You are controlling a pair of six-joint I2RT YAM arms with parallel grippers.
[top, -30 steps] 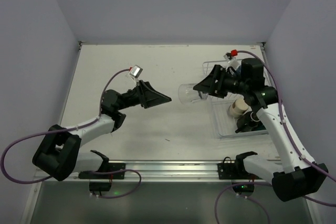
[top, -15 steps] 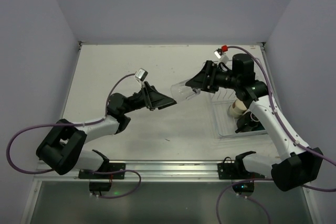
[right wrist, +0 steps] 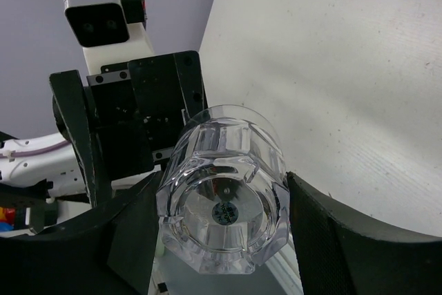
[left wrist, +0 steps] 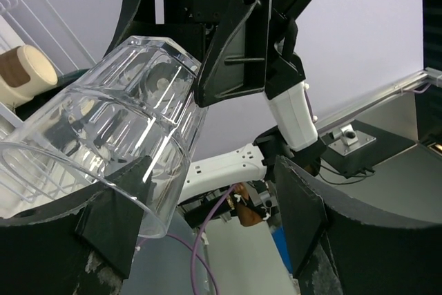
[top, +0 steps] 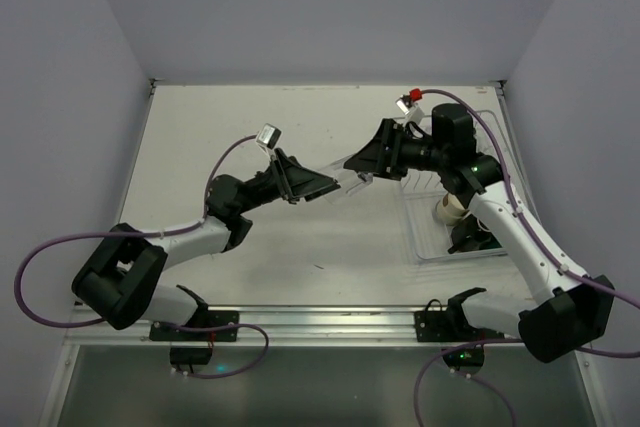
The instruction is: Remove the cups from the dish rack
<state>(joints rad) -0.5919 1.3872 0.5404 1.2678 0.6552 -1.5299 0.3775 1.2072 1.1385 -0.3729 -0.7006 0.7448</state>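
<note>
White tabletop (top: 230,127) lies below your right gripper (right wrist: 221,202), which clamps a clear glass (right wrist: 221,170) by its base; your left gripper (left wrist: 207,212) is spread wide, the rim between its fingers.

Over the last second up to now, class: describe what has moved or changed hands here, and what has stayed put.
The right gripper, shut on the clear glass tumbler, carried it leftward away from the dish rack. The left gripper advanced to meet it, and the tumbler's mouth now sits between its open jaws. Nothing has been let go yet. The cream cup and dark mug stayed in the rack.
</note>
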